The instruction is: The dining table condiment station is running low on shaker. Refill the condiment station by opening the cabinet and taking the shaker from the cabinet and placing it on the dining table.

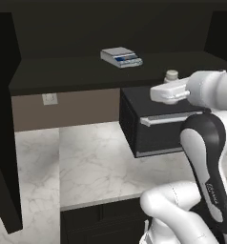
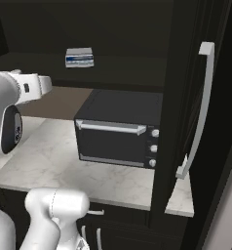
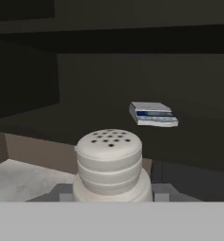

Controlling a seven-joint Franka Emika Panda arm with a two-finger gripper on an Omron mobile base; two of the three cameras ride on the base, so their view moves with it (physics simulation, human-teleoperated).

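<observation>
We see our pincer (image 3: 109, 196) gripping the shaker (image 3: 110, 162) between its fingers, the kitchen scale (image 3: 153, 114) well beyond it.

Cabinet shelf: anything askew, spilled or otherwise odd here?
Nothing stands out. The shaker is upright between the gripper's fingers, the kitchen scale lies flat on the cabinet shelf, nothing spilled.

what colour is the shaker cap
Off-white, with small dark holes on top; the shaker shows best in the hand view.
</observation>
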